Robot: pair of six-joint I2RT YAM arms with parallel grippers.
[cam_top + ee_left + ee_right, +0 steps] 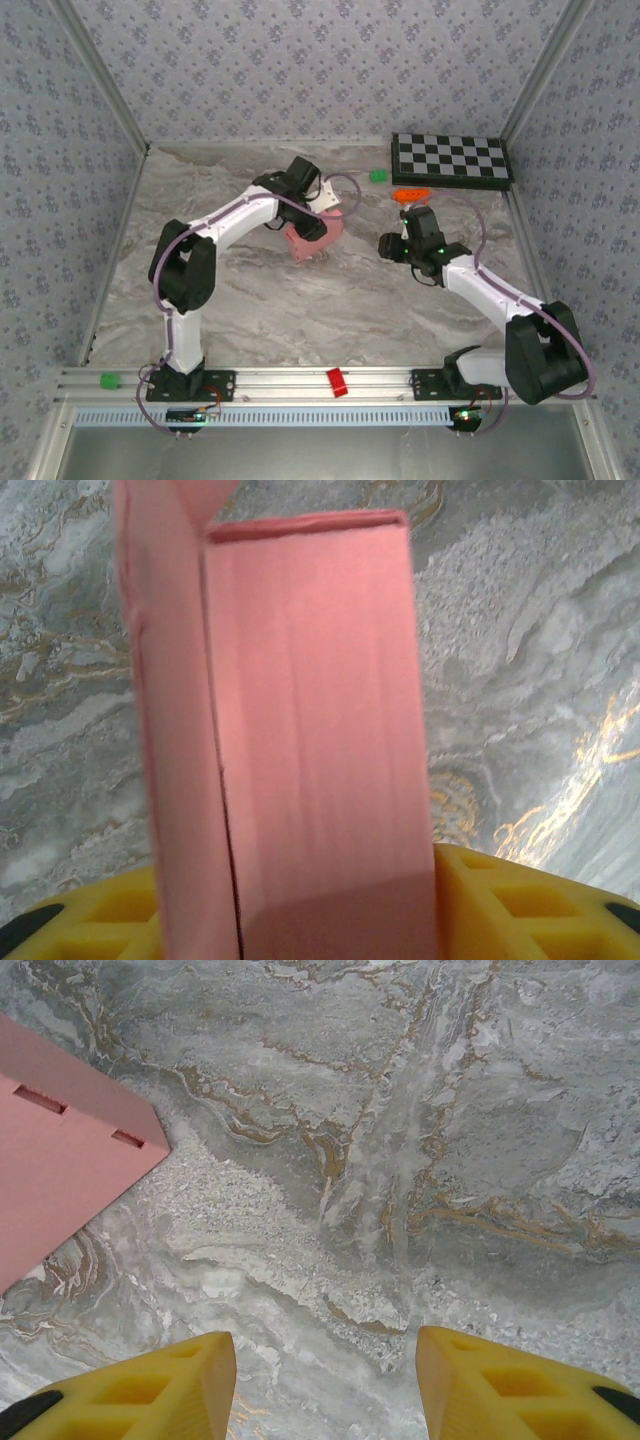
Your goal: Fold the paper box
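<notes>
Grey marble-patterned table [300, 320] is taking up the whole floor of the cell, with flower-print wallpaper walls [300, 70] closing it in on three sides.

White-and-black left arm [215, 235] is reaching up and across toward the table's middle. White-and-black right arm [490, 290] is bending inward from the right, its wrist pointing toward the same area.

Black-and-white checkerboard panel [450, 158] is lying flat at the far right corner, well apart from both arms.

Pink thin-card paper box [312, 240] is sitting near the middle of the table, slightly toward the far side, directly under the left wrist. In the left wrist view it is showing as a long rectangular panel with a side wall standing up along its left edge. In the right wrist view one corner of it, bearing two small slots, is poking in at the left edge.

Left gripper [295, 860] is closing on the paper box: yellow fingers [520, 910] are on either side of the near end of the card.

Right gripper [325, 1360] is hanging with its jaws apart over bare marble, nothing between them, near the paper box without touching it.

Small red block [337, 382] is resting on the near metal rail between the two bases. Orange toy [410, 194] is lying just in front of the checkerboard panel, and a small green block [378, 176] is lying just to the toy's left. Another green block [109, 380] is sitting at the rail's left end.
</notes>
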